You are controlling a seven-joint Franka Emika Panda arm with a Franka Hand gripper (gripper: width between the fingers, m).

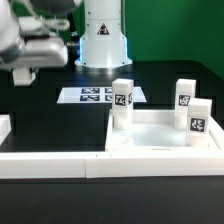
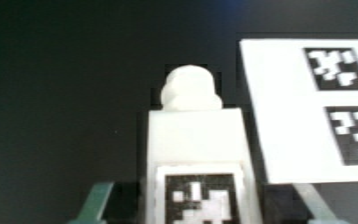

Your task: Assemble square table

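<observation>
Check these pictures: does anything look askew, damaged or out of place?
Nothing stands out. Three leg pegs stand upright on the square panel. A fourth peg sits between the fingers of the gripper, beside the marker board.

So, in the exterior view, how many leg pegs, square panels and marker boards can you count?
Leg pegs: 4
Square panel: 1
Marker board: 1
Total: 6
A white piece cut off at the exterior view's left edge is not counted.
</observation>
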